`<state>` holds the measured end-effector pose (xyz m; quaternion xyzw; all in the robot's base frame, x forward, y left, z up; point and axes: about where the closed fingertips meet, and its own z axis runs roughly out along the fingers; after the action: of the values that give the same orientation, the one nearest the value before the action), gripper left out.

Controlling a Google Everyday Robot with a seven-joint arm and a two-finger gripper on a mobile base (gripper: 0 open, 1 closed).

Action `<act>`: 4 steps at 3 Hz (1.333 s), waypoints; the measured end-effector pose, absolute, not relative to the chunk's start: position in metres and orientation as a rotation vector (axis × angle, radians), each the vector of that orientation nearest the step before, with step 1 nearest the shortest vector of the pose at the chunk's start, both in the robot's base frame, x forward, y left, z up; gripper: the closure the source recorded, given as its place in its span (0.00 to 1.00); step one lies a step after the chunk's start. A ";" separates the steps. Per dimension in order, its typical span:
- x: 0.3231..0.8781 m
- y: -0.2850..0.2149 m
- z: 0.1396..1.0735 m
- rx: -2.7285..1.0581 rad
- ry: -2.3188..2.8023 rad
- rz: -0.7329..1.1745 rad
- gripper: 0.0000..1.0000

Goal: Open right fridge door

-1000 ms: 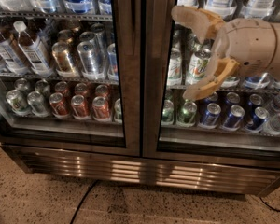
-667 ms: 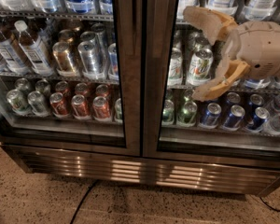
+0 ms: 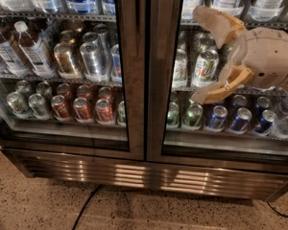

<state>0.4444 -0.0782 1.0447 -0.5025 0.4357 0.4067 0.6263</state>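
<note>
Floor (image 3: 33, 200): speckled brown stone-chip, dull. Black cable (image 3: 86, 209) trails across it from the foot of the fridge. Second cable (image 3: 281, 210) lies at far right. Base grille (image 3: 144, 176): slatted brushed metal, warm light striping the slats. Left door (image 3: 62, 66) shut, lit shelves behind its glass. Gripper (image 3: 207, 56) hangs at upper right, in front of the fridge glass.

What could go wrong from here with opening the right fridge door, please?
The open hand hangs before the glass of the right fridge door, not at its frame, so it may bump the pane. No handle shows, and the left door sits beside it, so it might catch the wrong edge.
</note>
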 end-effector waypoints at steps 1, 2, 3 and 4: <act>0.446 -0.076 1.048 -1.044 0.988 0.839 0.00; 0.446 -0.075 1.048 -1.044 0.988 0.839 0.00; 0.466 -0.060 1.065 -1.095 1.004 0.826 0.00; 0.471 -0.051 1.072 -1.124 1.006 0.822 0.00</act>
<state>0.4707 -0.0507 1.0722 -0.4952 0.4433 0.3625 0.6533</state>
